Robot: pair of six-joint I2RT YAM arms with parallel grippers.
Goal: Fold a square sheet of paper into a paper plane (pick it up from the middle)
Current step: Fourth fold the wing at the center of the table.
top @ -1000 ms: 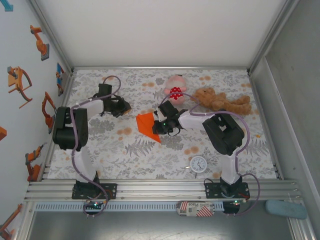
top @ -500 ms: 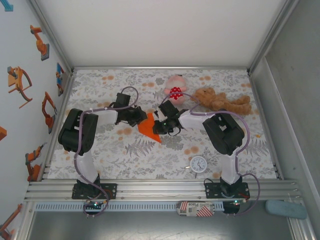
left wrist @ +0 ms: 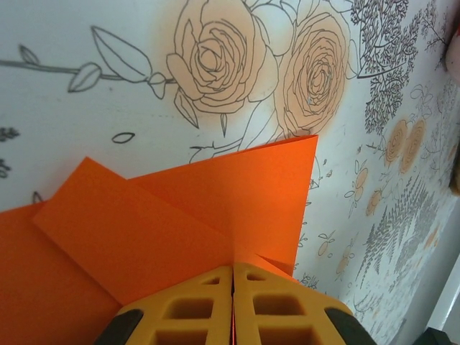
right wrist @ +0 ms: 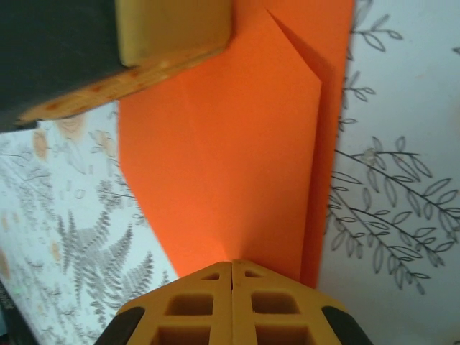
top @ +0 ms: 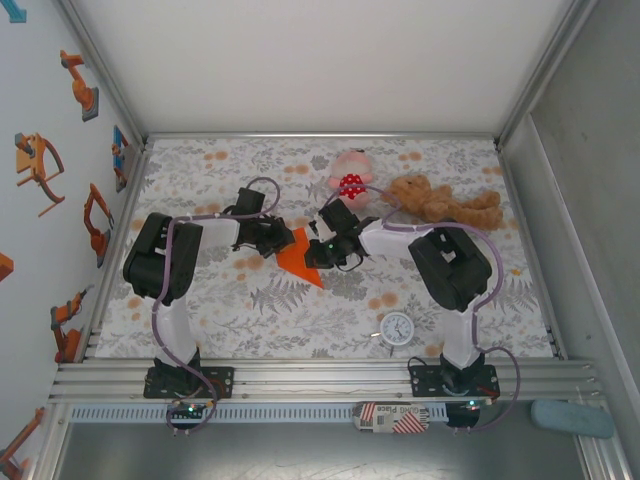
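The square sheet of paper lies on the floral cloth as a bright orange wedge, its tip toward the near edge. My left gripper is at its far left corner. In the left wrist view the yellow fingertips are pressed together over a raised ridge of the orange paper, with folded flaps showing. My right gripper is at the paper's right edge. In the right wrist view that gripper is shut on a crease of the paper. The left gripper's finger shows there at the top.
A pink plush toy with a red spotted patch and a brown teddy bear lie just behind the right gripper. A small white clock sits near the front. Metal frame rails and walls border the floral cloth.
My left arm has swung right from near the paper onto it and its fingers have closed on the paper's corner. The right gripper has kept its grip and place.
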